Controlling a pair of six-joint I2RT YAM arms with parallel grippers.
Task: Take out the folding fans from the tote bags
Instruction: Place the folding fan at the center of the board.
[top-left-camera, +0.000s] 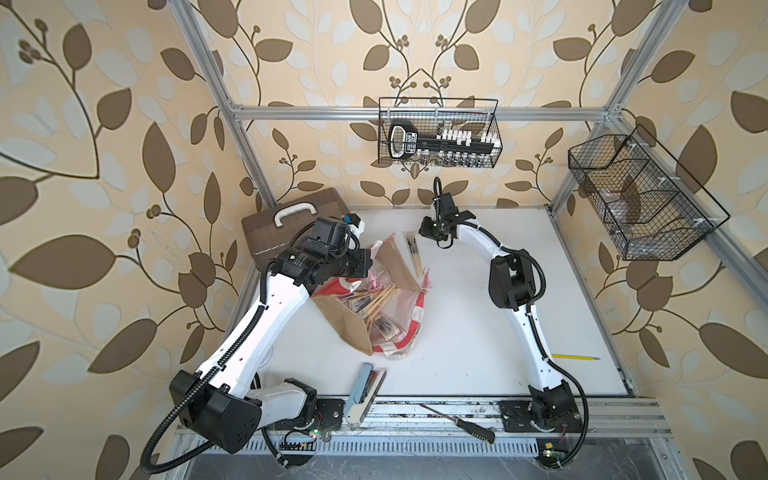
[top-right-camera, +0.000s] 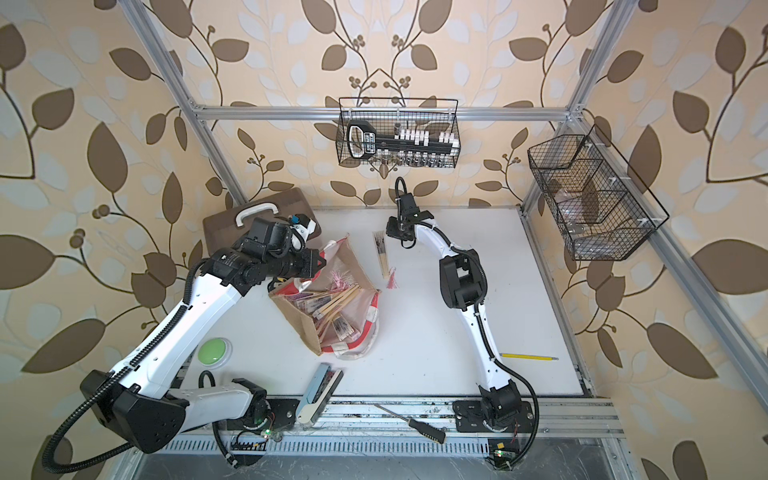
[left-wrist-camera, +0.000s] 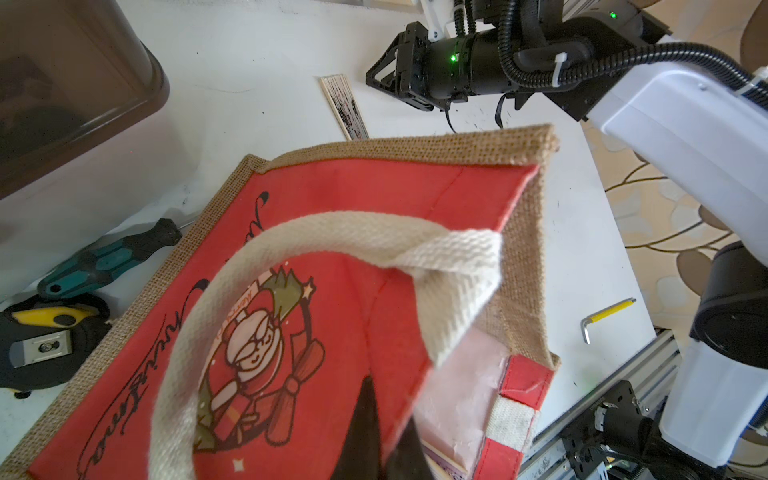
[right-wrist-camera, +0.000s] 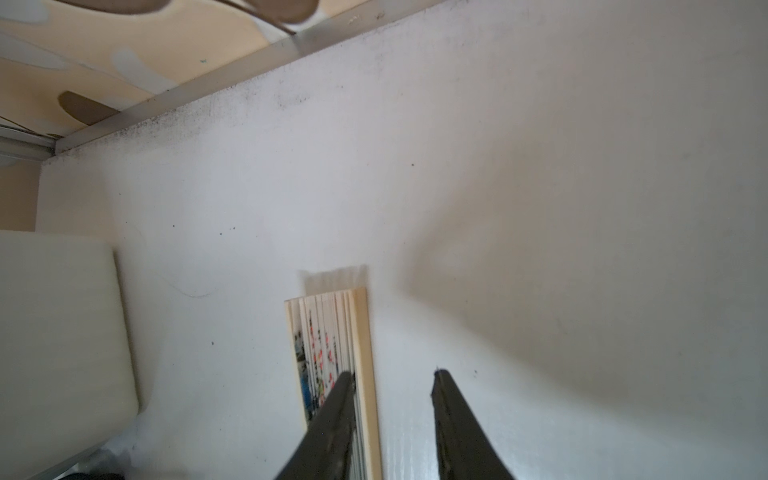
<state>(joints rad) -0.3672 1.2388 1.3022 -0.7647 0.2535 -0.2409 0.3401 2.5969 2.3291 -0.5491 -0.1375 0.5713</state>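
Jute tote bag (top-left-camera: 345, 328) contains several closed folding fans (top-left-camera: 374, 305). Left gripper (left-wrist-camera: 386, 440) clamps its rim. Right gripper (right-wrist-camera: 392, 376), jaws parted, holds nothing above a tabletop fan (right-wrist-camera: 332, 332).

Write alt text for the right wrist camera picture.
An open claw hovers over a white table, its two dark fingers apart and empty. A closed folding fan lies flat on the table, partly behind one finger.
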